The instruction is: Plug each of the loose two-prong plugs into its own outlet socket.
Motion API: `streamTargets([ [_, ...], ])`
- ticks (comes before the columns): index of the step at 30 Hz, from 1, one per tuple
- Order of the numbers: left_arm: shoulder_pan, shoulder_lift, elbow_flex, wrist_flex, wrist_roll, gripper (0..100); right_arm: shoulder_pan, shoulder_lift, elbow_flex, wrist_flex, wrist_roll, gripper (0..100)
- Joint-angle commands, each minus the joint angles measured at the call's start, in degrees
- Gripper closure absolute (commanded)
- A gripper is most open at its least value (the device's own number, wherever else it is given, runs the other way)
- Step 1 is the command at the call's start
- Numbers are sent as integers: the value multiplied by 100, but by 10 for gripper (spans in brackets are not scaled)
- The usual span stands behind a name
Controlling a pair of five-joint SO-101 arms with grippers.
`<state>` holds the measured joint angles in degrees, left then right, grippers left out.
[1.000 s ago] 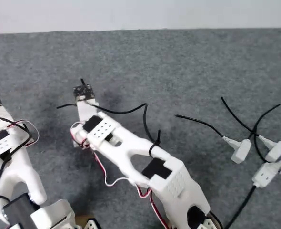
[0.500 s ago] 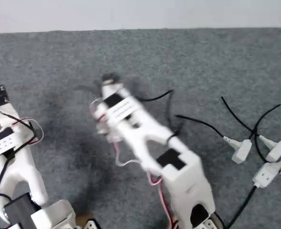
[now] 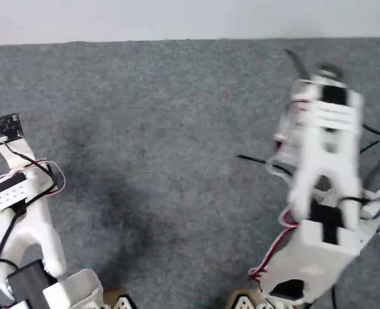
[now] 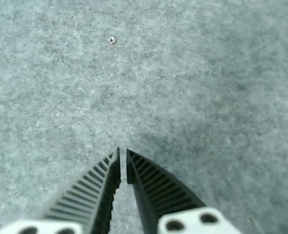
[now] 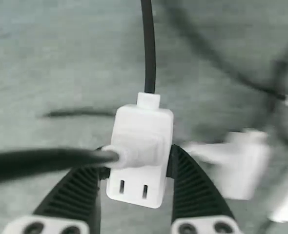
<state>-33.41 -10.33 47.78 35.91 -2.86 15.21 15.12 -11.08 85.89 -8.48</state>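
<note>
Grips a white socket block (image 5: pixel 141 126) in the right tool (image 5: pixel 139 148), ribbed fingers pressed to its two sides, slotted end toward the wrist camera. Trails one black cable (image 5: pixel 148 44) from the block's opposite end and a second, thicker cable (image 5: pixel 41 161) from a white collar on its face, possibly a plug already seated; cannot be told for certain. Holds the block at far right above the grey bench (image 3: pixel 164 129), over blurred white plugs (image 5: pixel 244 156) and tangled leads. Shows the left tool (image 4: pixel 123 152) closed and empty at left, above the bench near a small screw (image 4: pixel 112 40). Judged late: several plugs mated in the pile at right, none loose on the open bench.
</note>
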Motion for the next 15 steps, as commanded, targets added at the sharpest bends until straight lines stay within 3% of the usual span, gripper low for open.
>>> streamTargets([
  [1,62,-220,-48,-149,-53,985,1235,-365,396,-611,510,991],
  [7,62,-220,-48,-149,-53,985,2246,-365,1257,-1262,1503,987],
  [15,255,-246,92,-185,-352,987,2325,-752,1538,-708,1811,824],
])
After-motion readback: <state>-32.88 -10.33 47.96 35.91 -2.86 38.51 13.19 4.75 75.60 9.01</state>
